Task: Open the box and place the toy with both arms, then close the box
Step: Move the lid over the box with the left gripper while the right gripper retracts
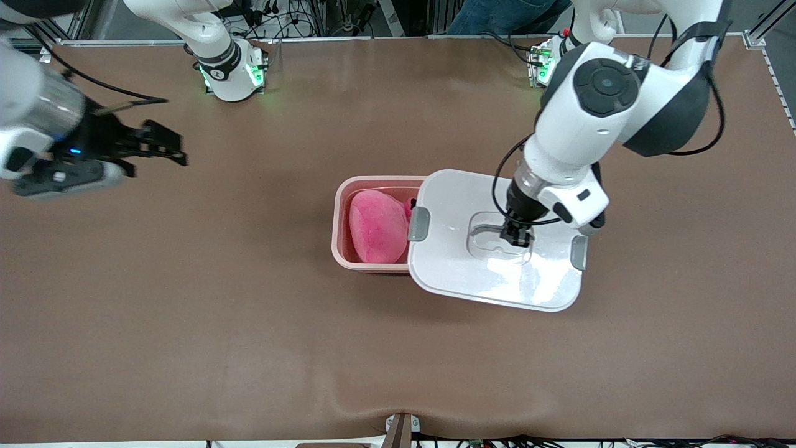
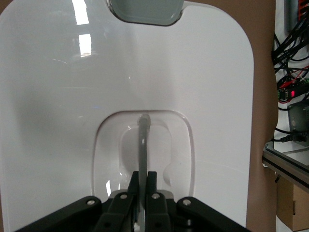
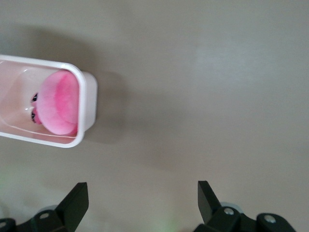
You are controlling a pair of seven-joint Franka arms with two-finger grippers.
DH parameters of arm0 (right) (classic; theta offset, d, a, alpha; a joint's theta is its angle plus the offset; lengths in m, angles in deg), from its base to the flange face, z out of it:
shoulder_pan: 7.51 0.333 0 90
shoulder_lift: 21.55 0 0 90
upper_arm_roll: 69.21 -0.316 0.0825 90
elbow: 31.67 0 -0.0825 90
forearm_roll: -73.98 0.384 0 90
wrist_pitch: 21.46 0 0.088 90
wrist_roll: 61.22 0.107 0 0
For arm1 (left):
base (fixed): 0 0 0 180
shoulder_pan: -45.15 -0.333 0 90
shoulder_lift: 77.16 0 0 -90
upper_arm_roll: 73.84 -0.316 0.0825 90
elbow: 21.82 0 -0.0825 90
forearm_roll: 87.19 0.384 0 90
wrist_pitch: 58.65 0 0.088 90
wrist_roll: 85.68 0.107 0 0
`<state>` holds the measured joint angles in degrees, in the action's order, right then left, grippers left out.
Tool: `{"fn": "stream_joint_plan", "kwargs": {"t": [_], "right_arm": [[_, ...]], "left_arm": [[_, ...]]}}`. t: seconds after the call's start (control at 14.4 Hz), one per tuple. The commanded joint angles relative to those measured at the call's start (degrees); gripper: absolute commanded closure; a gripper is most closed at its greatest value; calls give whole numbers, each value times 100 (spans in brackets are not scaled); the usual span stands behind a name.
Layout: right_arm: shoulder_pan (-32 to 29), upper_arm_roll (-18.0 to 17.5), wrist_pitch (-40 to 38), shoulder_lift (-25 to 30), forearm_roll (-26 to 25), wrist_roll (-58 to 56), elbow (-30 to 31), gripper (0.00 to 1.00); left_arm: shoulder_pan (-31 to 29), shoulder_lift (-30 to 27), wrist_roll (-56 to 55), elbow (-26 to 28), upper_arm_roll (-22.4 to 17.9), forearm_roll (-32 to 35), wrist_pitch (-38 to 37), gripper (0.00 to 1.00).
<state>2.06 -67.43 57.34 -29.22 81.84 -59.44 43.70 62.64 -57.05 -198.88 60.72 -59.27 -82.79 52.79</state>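
Front view: brown table (image 1: 186, 311), two white arms based along its top edge. Left arm (image 1: 591, 118) reaches down over the middle of the table toward its own end; right arm (image 1: 37, 124) is moving quickly, high in the air over the right arm's end of the table, well apart from the box. White lid (image 1: 472, 274) with grey side clips sits shifted off the box, covering only the end of the tub toward the left arm's end and overhanging the table there; it looks slightly tilted, and I cannot tell whether it rests on the rim or is lifted. Pink translucent box (image 1: 340, 214) is at table centre, its end toward the right arm's end uncovered. Hot-pink toy (image 1: 376, 225) lies inside the box in that uncovered part, partly tucked under the lid edge; right wrist view shows the toy (image 3: 58, 104) in the box (image 3: 87, 104) with dark eyes facing inward. Left gripper (image 1: 516, 236) is clamped tight on the lid's handle (image 2: 143, 145) in the clear recess, fingers pinching the thin grey bar, seen clearly in left wrist view (image 2: 143, 193). Right gripper (image 1: 174, 146) has fingers spread wide, nothing between them, same in right wrist view (image 3: 142, 198).
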Motion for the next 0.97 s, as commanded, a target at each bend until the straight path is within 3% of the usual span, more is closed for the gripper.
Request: {"fn": "stream_joint_plan", "kwargs": {"t": [0.0,0.28,0.49,0.62,0.76,0.9], "right_arm": [[-217,94,-109,433,-382,-352,259,0],[-780,94,-364,565,-382,-714,285,0],[-799,94,-426,583,-391,-644,302,0],[-790,94,-173,723,-391,-618,669,0],[-816,103,362,1222,-391,-609,1520,0],[-1035,94,400,1339,-400,-609,1700,0]], "left_arm": [[130,89,-438,-1,-16,52,272,100],[754,362,-1210,0,-7,981,326,100],[931,555,-1609,-1,-7,1133,352,100],[1080,652,-1783,-1,-16,1124,492,100],[1194,713,-2187,-9,-25,1177,624,100],[1317,766,-2407,-9,-16,1378,625,100]]}}
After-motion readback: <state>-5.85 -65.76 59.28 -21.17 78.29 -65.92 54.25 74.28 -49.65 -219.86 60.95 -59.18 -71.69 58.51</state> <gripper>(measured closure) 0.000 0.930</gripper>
